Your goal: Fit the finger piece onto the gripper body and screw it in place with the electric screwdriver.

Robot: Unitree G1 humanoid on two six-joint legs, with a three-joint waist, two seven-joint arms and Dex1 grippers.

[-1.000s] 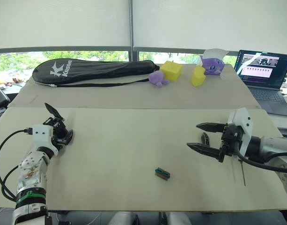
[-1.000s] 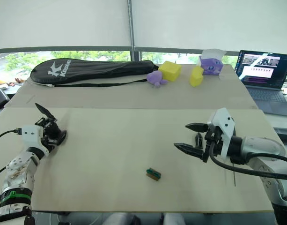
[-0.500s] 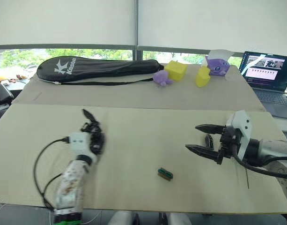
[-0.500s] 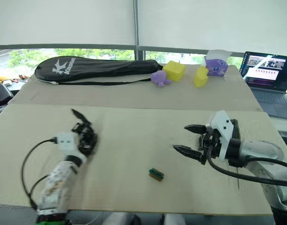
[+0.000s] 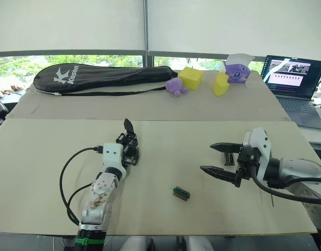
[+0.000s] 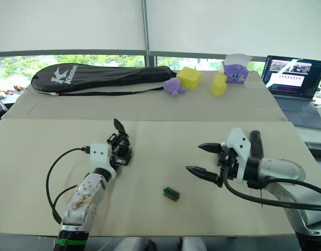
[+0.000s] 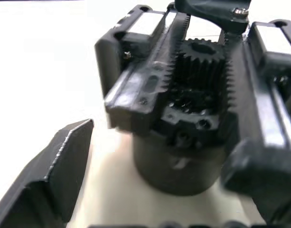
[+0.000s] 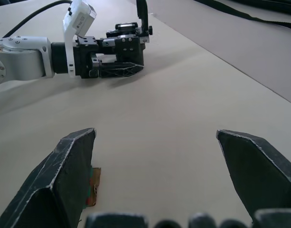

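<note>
While left gripper (image 5: 130, 152) is open around gripper body (image 7: 183, 109), wrist view reveals gear teeth.

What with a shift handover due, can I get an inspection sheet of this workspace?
Surface: pale table, nothing spilled.
Job's things: gripper body between the left hand's open fingers; finger piece on the table by the right hand; electric screwdriver lying behind the right arm, partly hidden.
Clutter: green-and-brown block near the front edge.
Grippers: left hand open around the gripper body; right hand open, empty.
Cables: black cable loops beside the left arm; another runs along the right arm.
Surroundings: on the rear table, racket bag, purple toy, yellow blocks, laptop.
</note>
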